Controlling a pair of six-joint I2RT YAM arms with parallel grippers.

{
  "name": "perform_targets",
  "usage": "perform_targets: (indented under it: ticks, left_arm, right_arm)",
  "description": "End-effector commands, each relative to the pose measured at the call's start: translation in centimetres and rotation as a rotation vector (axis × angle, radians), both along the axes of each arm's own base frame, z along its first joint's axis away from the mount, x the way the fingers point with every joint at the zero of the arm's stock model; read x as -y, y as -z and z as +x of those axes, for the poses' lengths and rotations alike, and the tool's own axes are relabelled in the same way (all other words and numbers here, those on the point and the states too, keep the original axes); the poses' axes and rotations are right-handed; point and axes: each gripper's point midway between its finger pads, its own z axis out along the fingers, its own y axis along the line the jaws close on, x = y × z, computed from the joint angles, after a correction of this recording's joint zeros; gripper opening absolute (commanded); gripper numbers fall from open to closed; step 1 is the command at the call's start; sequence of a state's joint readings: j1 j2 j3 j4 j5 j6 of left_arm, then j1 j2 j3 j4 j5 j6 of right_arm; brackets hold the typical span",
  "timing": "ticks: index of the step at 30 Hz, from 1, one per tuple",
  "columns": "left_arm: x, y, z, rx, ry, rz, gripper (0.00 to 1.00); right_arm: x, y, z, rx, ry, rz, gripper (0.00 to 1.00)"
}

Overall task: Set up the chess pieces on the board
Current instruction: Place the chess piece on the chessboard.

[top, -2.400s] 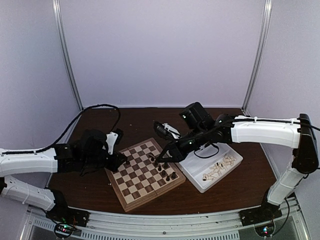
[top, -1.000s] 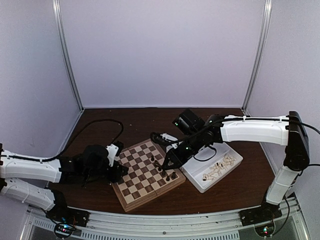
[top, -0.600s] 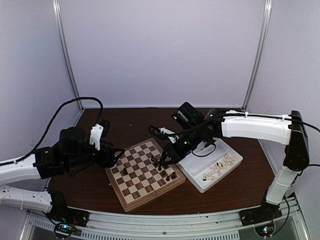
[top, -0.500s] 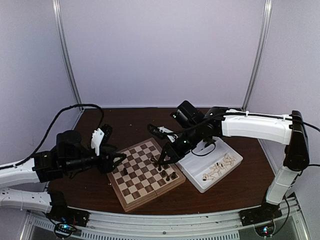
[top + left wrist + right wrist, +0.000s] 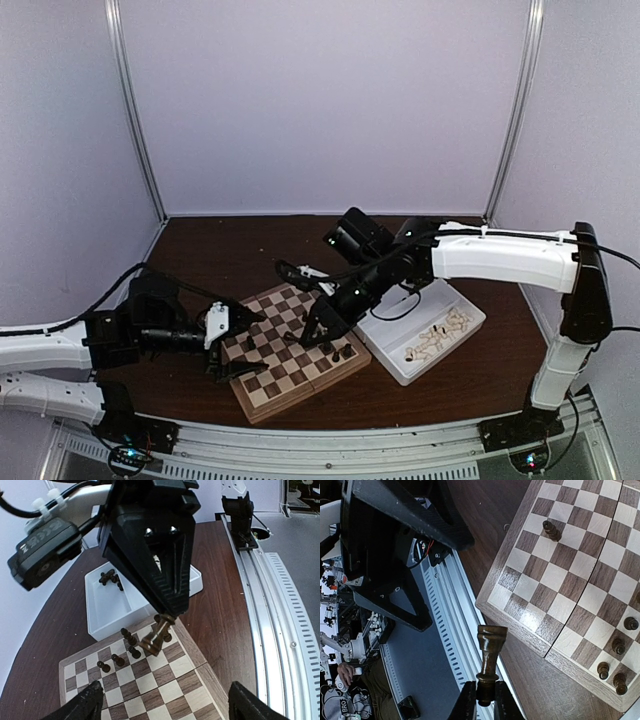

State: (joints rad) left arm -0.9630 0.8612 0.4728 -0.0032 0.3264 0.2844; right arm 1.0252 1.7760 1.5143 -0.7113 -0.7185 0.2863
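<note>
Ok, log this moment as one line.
left gripper: open, empty, by board | right gripper: shut on dark chess piece, above board | board: few dark pieces standing on tray side

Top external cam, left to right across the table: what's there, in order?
left gripper → board → white tray. Left out: the right gripper, shut on a dark chess piece, since it hangs over the board.

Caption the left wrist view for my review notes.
Right gripper shut on a tilted dark chess piece over the board, other dark pieces standing nearby, white tray behind.
</note>
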Motion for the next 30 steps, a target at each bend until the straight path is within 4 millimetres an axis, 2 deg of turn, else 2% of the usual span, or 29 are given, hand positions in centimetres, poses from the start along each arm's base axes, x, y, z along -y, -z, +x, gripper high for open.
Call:
perform_targets:
  ticks: [1,15,22,30]
  left_arm:
    - [1.5,-2.9,-0.3,0.11,0.092,-0.065,0.84]
    - [2.2,-3.2,-1.0,0.11,0.151,-0.101,0.77]
    - [2.7,-2.4,-1.1,0.094,0.179,-0.072,0.66]
    - [2.8,-1.8,-0.9,0.084,0.175,-0.04,0.42]
  right_arm:
    - [-1.1,-0.9,-0.9,-0.011,-0.04,0.037,0.0]
    - [-3.5,-1.6,-1.7,-0.055,-0.075,0.117,0.0]
    - [-3.8,-2.1,-1.9,-0.063,-0.081,0.146,0.0]
    - [-3.9,-1.7,-1.9,-0.07,-0.083,0.144,0.0]
